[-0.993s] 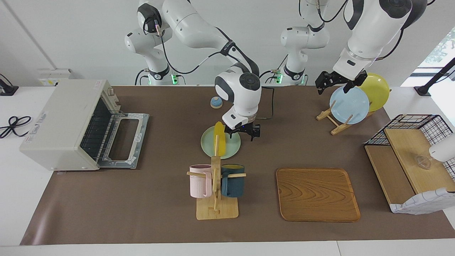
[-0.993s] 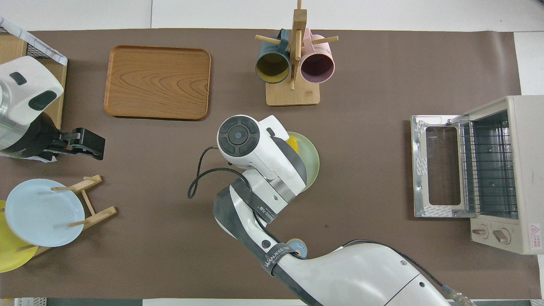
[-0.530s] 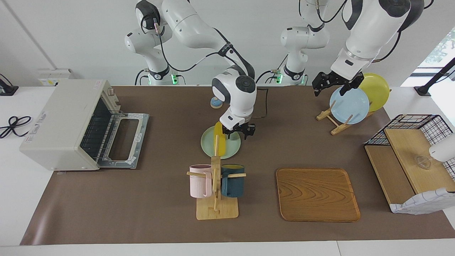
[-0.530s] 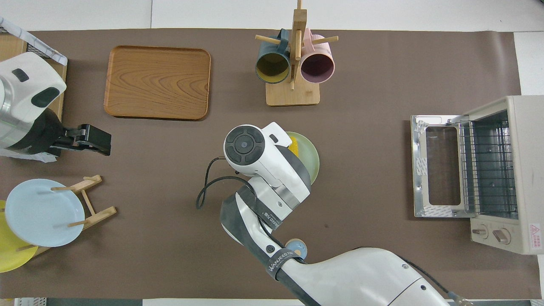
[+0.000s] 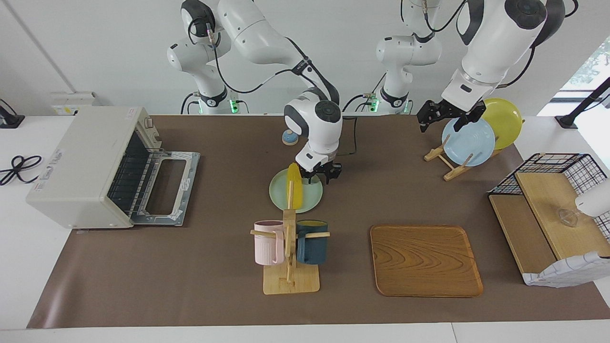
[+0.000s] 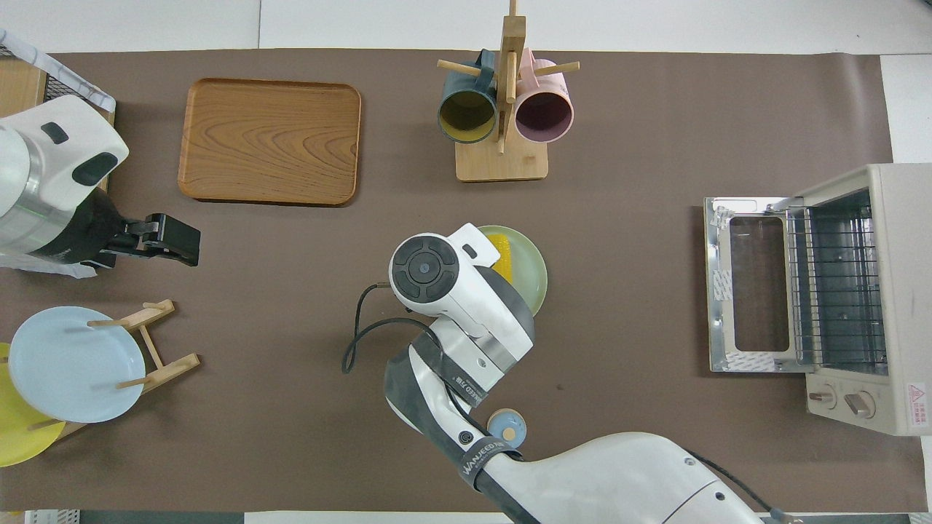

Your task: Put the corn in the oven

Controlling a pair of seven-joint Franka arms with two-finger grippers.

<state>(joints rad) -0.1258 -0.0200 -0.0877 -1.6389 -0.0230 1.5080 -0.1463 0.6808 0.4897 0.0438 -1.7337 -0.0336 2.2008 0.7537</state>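
One corn [image 5: 294,186] just beside right claw [image 5: 320,177]

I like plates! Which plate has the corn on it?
The pale green plate lying flat mid-table holds the corn. The blue plate and yellow plate stand empty in a wooden rack.

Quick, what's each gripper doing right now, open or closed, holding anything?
Left gripper: open, empty, over the table between the plate rack and the wooden tray.
Right gripper: at the corn on the green plate; not yet holding it; whether open or closing cannot be told.
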